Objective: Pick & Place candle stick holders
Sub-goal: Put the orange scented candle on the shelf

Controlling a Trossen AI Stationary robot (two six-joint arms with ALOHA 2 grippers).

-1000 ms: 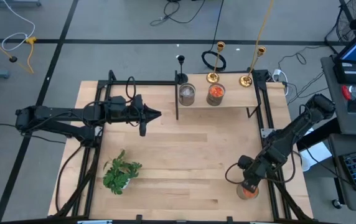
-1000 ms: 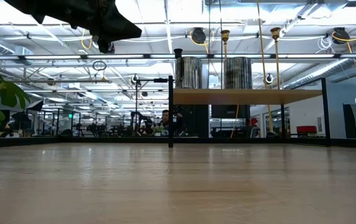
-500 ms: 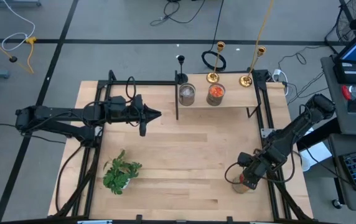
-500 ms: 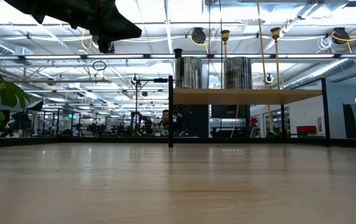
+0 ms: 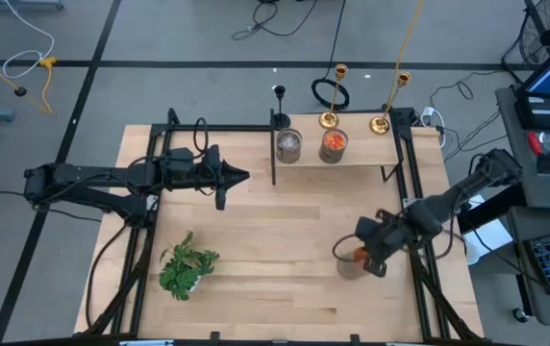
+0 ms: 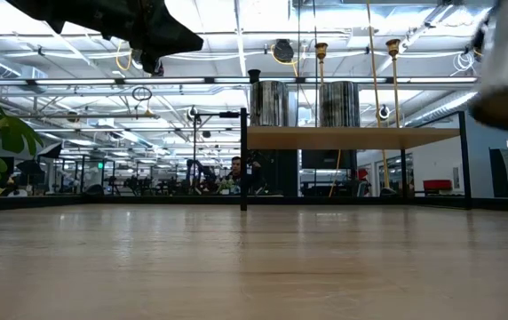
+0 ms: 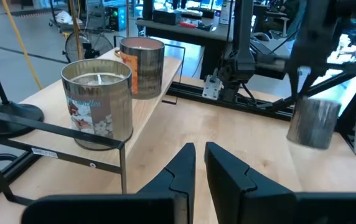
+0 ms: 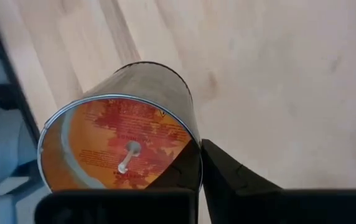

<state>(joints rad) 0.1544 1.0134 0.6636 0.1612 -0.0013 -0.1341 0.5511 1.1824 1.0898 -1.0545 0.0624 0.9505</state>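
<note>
An orange candle tin (image 8: 119, 146) is clamped in the right gripper (image 5: 369, 258) above the table (slippage is judged possible). The candle stick holders (image 5: 329, 119) stand on the shelf (image 6: 352, 136). The left gripper (image 7: 198, 167), nearly closed, waits.

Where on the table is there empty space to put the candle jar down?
Bare wood fills the middle of the table, between the plant and the right gripper holding a candle jar. The shelf is crowded: two jars and three candle stick holders. The left gripper hovers beside it.
</note>
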